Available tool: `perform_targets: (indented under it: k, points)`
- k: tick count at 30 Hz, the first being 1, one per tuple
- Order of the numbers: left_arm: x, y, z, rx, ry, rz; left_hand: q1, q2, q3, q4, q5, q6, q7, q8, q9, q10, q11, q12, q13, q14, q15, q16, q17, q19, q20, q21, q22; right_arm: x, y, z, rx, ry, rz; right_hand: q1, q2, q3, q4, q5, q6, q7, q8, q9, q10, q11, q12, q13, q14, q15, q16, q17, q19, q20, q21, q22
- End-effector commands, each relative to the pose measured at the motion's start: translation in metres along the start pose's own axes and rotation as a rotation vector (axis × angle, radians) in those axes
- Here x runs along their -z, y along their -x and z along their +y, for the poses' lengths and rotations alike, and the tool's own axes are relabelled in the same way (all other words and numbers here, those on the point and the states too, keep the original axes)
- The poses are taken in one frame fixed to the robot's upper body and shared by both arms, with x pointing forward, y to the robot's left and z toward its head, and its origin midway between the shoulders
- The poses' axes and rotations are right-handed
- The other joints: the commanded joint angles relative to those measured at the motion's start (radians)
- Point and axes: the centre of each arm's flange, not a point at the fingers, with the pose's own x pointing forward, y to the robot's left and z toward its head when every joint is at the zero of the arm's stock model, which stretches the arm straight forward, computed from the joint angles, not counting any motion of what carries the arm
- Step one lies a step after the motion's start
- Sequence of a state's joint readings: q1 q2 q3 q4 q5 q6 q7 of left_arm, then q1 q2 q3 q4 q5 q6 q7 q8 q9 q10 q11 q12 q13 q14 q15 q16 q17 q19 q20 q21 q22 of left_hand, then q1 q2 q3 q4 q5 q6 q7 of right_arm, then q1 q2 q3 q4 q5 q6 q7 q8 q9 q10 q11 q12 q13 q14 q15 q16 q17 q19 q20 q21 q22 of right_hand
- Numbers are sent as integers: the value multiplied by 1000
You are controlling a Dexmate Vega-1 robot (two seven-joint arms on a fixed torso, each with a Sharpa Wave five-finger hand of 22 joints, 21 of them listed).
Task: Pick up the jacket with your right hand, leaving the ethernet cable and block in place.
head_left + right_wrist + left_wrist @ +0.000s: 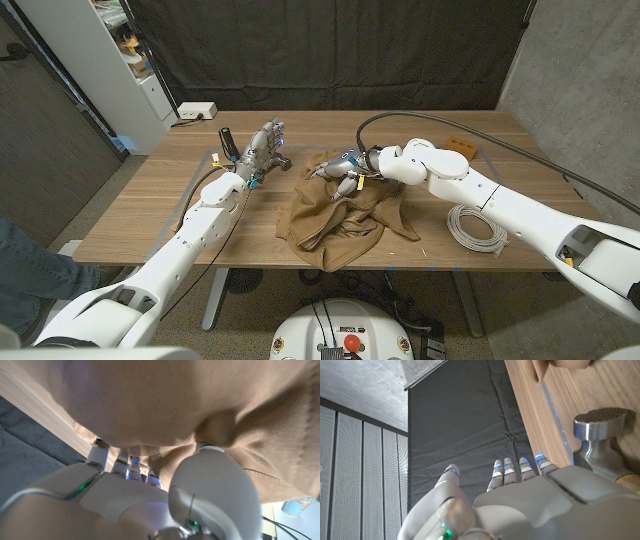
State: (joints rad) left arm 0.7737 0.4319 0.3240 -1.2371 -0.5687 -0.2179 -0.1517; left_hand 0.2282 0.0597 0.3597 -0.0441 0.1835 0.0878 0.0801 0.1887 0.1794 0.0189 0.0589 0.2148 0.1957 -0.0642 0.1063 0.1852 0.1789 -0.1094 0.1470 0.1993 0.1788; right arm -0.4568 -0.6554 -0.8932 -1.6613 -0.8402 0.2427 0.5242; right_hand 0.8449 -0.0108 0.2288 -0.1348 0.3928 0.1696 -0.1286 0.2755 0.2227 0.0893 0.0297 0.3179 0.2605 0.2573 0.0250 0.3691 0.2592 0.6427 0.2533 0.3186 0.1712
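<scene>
The crumpled tan fabric jacket (345, 215) lies mid-table, its length running from the near edge toward the far edge. The right hand (345, 168) sits on its far end, fingers (129, 465) pressed into cloth. The left hand (262, 148) stands apart, fingers spread.

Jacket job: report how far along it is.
Done: the right hand has reached the brown jacket, fingers pressed into its upper edge. In hand: closing a grip on the fabric. Left: the lift, since the jacket lies heaped on the table. The coiled ethernet cable and wooden block sit undisturbed.
</scene>
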Motion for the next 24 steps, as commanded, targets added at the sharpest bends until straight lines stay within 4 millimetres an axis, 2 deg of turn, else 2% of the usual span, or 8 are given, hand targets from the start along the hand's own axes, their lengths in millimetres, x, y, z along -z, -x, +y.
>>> perform_targets:
  k: [1, 4, 5, 8, 11, 15, 21, 24]
  points:
    - [2, -3, 0, 1, 9, 1, -1, 5, 0, -7, 0, 8, 3, 4, 1, 2, 4, 2, 1, 5, 4, 6, 5, 0, 12, 5, 5, 1, -4, 11, 84, -13, -8, 78, 35, 16, -16, -23, 85, -20, 36, 20, 63, -23, 27, 19, 95, -51, 57, 38, 294, -194, 20, 9]
    - [2, -3, 0, 2, 9, 0, -1, 5, 0, -7, 0, 9, 3, 4, 1, 1, 5, 2, 1, 5, 5, 6, 5, -1, 13, 4, 5, 2, -3, 12, 135, -17, -11, 145, 71, 16, -20, -59, 183, -32, 81, 48, 129, -50, 57, 43, 182, -93, 131, 94, 360, -255, 39, 14]
    - [2, -3, 0, 2, 9, 0, -1, 5, 0, -7, 0, 9, 3, 4, 1, 1, 5, 2, 1, 5, 5, 6, 5, 0, 14, 5, 5, 2, -2, 12, 154, -19, -12, 158, 78, 18, -22, -64, 193, -38, 86, 52, 143, -58, 64, 47, 196, -97, 142, 103, 367, -265, 42, 15]
    - [2, -3, 0, 0, 8, -1, -2, 6, -1, -7, 0, 10, 3, 4, 2, 1, 3, 2, 1, 6, 4, 6, 5, 0, 13, 5, 5, 2, 0, 11, 187, -24, -16, 221, 104, 23, -28, -98, 279, -45, 133, 85, 200, -84, 100, 76, 270, -133, 205, 160, 427, -308, 72, 21]
    - [1, -3, 0, 0, 10, -1, -2, 6, -1, -7, 0, 10, 3, 4, 2, 2, 4, 2, 1, 6, 4, 6, 5, 0, 13, 5, 5, 2, 1, 11, 211, -32, -20, 258, 121, 25, -28, -128, 323, -53, 163, 112, 228, -98, 125, 101, 294, -157, 237, 205, 456, -341, 92, 25]
    - [1, -3, 0, 1, 9, -2, -2, 6, -1, -8, 0, 10, 3, 4, 2, 2, 2, 2, 1, 6, 4, 6, 5, 0, 13, 5, 5, 2, 2, 10, 234, -38, -23, 295, 134, 30, -26, -160, 404, -54, 216, 149, 269, -118, 158, 132, 331, -183, 264, 250, 475, -370, 114, 30]
    - [1, -3, 0, 1, 10, -3, -3, 6, -1, -8, 0, 10, 3, 3, 2, 2, 4, 2, 1, 6, 4, 6, 5, 1, 15, 5, 5, 0, 1, 11, 278, -47, -36, 342, 149, 42, -31, -186, 456, -50, 262, 187, 309, -131, 192, 165, 372, -211, 289, 297, 498, -403, 143, 35]
    - [1, -2, 0, 1, 11, -2, -3, 6, -1, -9, 0, 11, 2, 3, 2, 3, 3, 2, 1, 6, 3, 6, 5, 1, 15, 5, 5, -2, 1, 13, 308, -52, -46, 383, 152, 54, -35, -202, 499, -56, 302, 222, 338, -142, 220, 193, 395, -223, 297, 331, 502, -415, 165, 40]
